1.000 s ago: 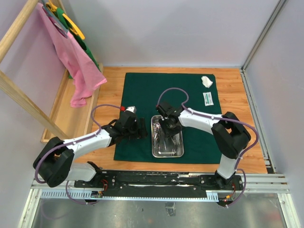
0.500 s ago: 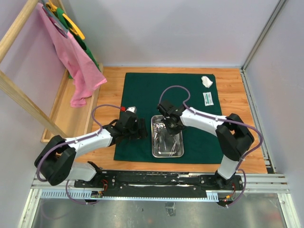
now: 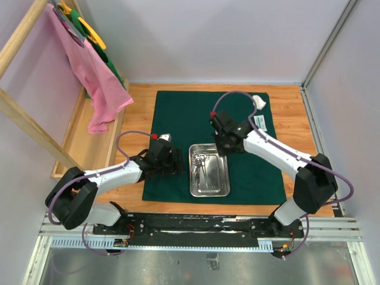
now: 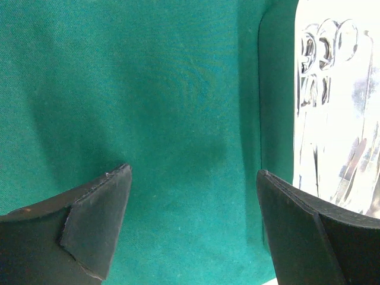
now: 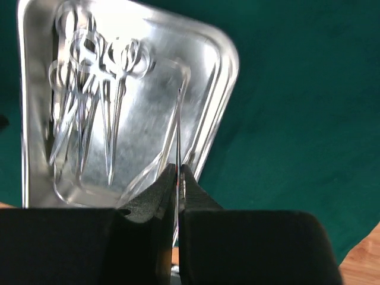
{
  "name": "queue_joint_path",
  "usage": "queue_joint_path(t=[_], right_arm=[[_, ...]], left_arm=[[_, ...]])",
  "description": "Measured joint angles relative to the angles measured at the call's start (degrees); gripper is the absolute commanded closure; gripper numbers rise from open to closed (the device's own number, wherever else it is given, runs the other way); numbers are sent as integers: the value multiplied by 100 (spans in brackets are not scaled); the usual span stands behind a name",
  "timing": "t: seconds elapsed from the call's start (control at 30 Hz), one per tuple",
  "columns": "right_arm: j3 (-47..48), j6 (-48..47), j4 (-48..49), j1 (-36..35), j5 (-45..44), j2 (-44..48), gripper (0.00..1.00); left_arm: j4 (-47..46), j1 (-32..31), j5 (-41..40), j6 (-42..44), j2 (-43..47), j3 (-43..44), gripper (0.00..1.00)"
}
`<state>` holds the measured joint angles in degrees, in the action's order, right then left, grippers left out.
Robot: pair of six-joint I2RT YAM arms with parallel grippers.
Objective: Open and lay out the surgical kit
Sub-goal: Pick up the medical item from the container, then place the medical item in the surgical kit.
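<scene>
The right arm stretches from the near right corner toward mid-bench. The right fingers [image 5: 155, 199] are pinched shut on thin tweezers [image 5: 178, 127] above the tray's far right corner. The tray [image 3: 209, 194] lies on the cloth [image 3: 178, 113] by the near edge, with forceps [image 3: 200, 161] inside. The left arm lies low, and the left fingers [image 4: 95, 217] are spread apart over the cloth just left of the tray.
</scene>
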<state>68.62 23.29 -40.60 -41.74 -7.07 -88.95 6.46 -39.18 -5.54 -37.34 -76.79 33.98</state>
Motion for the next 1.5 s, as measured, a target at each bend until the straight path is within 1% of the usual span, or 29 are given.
queue_joint_path(t=[0.1, 0.2, 0.3, 0.4, 0.53, 0.67, 0.73, 0.77, 0.83, 0.97, 1.23, 1.33, 1.5], right_arm=[[455, -101, -26, 452, -4, -68, 96], [1268, -299, 24, 1029, -17, -452, 97], [2232, -560, 205, 1606, -26, -1235, 97], [2944, -765, 304, 2037, -46, -2063, 96], [3648, -992, 339, 2461, -61, -3130, 92], [4194, -1156, 295, 2691, -87, -3884, 85], [4454, -1222, 278, 2732, -92, -4142, 84], [4555, -1252, 280, 2741, -96, -4234, 82], [4839, -1311, 289, 2743, -96, -4454, 73], [5010, -1353, 323, 2752, -92, -4638, 63], [4988, -1305, 319, 2776, -42, -4666, 60], [4658, -1279, 411, 2774, 22, -4452, 60], [4041, -1237, 442, 2736, 149, -3652, 60]], left_arm=[[0, 0, 4, 0, 0, 0, 10], [-4, 0, 4, 2, 0, 0, 10], [-4, 0, 7, 2, 0, 0, 10], [-7, 0, 9, 2, 0, 4, 10], [-2, 0, 11, 4, 0, 9, 10], [0, 0, 9, 7, 0, 9, 10], [0, 0, 9, 7, -4, 11, 10], [-2, 0, 9, 7, -11, 11, 10], [-2, 0, 9, 7, -50, 20, 10], [-11, 0, 9, 7, -101, 28, 10], [-11, 0, 9, 9, -105, 39, 10], [-4, 0, 9, 9, -96, 39, 10], [13, 0, 4, 7, 17, 39, 10]])
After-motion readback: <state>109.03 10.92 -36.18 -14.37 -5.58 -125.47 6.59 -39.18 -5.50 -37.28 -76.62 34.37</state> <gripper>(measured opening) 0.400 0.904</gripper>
